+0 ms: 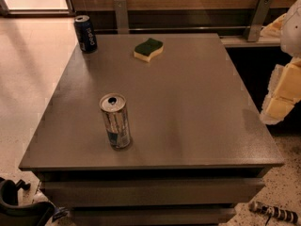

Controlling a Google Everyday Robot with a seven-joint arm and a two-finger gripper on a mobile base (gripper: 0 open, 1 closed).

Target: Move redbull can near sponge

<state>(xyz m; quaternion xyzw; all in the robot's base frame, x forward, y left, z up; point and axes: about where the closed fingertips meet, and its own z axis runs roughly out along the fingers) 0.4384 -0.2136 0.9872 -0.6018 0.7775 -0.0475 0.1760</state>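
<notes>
Gripper [282, 97] (far right) — beside table [197, 102].

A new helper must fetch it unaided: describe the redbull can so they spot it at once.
On the grey table, look toward the near edge, left of centre, far from the gripper hanging off the table's right side. The redbull can stands upright alone. It is tall, slim and silver with blue low down, unlike the shorter dark blue can and flat green sponge at the far edge.
</notes>
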